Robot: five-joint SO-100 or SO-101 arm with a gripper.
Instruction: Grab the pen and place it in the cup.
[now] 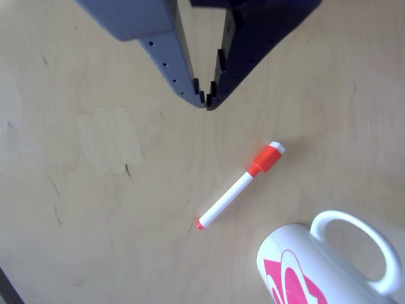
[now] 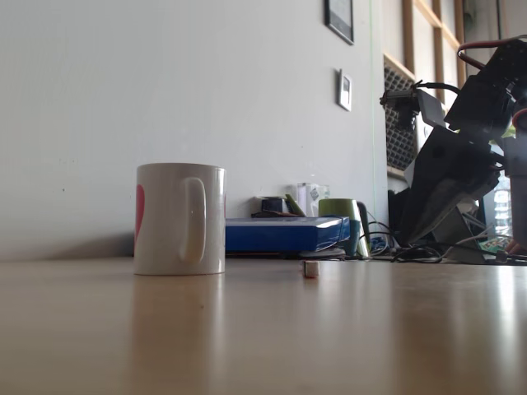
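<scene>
In the other view the pen (image 1: 239, 185), a slim white marker with an orange-red cap, lies diagonally on the wooden table, cap toward the upper right. The cup (image 1: 297, 269), a white mug with a pink design and a large loop handle, stands just below and right of the pen's small orange end. My gripper (image 1: 205, 102) hangs over the table up and left of the cap, its dark fingers meeting at the tips with nothing between them. In the fixed view the cup (image 2: 179, 218) stands left of centre, and the pen (image 2: 310, 268) shows end-on as a small stub to its right.
In the fixed view the dark arm (image 2: 457, 173) rises at the right edge. Behind the table lie a blue box (image 2: 280, 234), a green container (image 2: 339, 216) and cables. The wooden table (image 1: 95, 209) stretches bare to the left of the pen.
</scene>
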